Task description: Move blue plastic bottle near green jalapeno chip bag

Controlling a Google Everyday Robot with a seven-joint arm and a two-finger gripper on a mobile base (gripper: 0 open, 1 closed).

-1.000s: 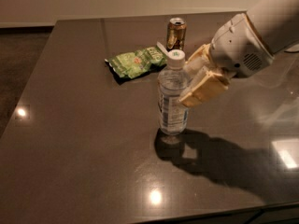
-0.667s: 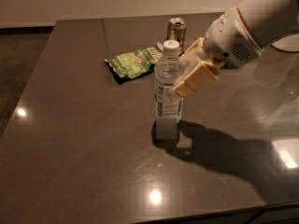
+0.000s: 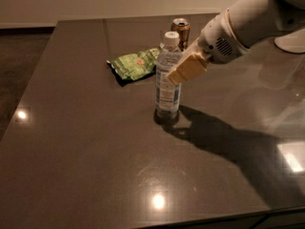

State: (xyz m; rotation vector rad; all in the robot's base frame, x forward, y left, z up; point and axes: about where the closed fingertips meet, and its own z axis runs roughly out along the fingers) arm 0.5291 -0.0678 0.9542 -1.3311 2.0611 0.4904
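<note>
Brown-gold can (image 3: 180, 31): behind blue plastic bottle (image 3: 167, 92). Green jalapeno chip bag (image 3: 136, 65): behind-left, near. Bottle: upright on dark table (image 3: 71, 151), clear, white cap. Gripper (image 3: 175, 69): clamped on its upper body.

End effector (image 3: 174, 73) around bottle (image 3: 167, 93), before bag (image 3: 136, 65)

1. The bottle (image 3: 167, 93) is upright on the dark tabletop (image 3: 81, 147), near its middle.
2. The tool (image 3: 172, 73) reaches in from the right on a white arm (image 3: 248, 23), its tan finger (image 3: 187, 67) pressed across the bottle's upper body, gripping it.
3. The bag (image 3: 136, 65) lies flat just behind and left of the bottle.
4. A can (image 3: 181, 31) stands behind the bottle, right of the bag.
</note>
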